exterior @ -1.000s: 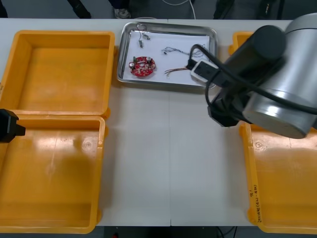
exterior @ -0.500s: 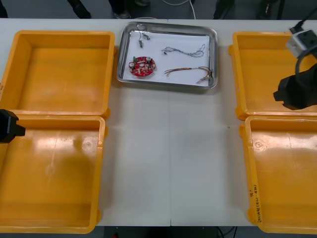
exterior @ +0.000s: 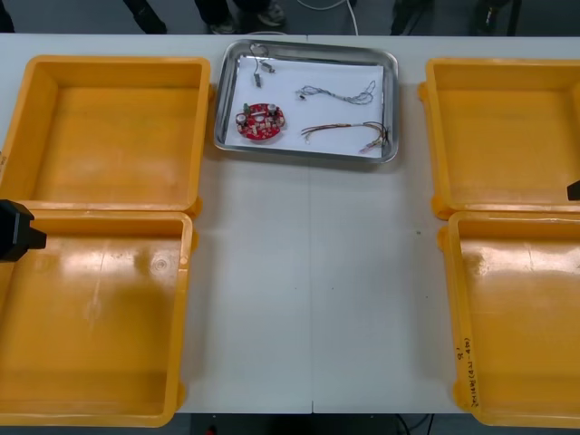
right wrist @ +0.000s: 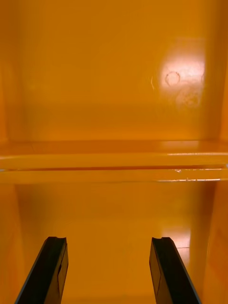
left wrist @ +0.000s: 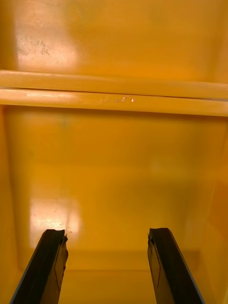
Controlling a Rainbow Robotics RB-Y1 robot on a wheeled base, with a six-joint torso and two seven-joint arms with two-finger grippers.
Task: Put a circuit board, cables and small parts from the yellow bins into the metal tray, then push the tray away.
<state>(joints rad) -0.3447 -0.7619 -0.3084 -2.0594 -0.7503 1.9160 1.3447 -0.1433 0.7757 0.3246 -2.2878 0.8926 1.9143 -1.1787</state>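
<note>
The metal tray [exterior: 220,100] stands at the table's far middle, white inside. In it lie a round red circuit board [exterior: 260,121], a twisted blue and white cable [exterior: 337,92], a red and yellow cable [exterior: 348,131] and small metal parts [exterior: 261,69]. My right gripper [right wrist: 108,242] is open and holds nothing, over the bare floor of an orange-looking bin near the wall between the two right bins. A sliver of the right arm [exterior: 574,190] shows at the right edge. My left gripper [left wrist: 107,232] is open over a bare left bin; the left arm [exterior: 14,231] is parked at the left edge.
Two yellow bins stand on the left, far [exterior: 27,136] and near [exterior: 181,308], and two on the right, far [exterior: 435,136] and near [exterior: 453,308]. All four look bare inside. Light table runs between them, below the tray.
My right arm has drawn back from beside the tray's right end to the right edge of the front view. The tray, its contents and the left arm have not moved.
</note>
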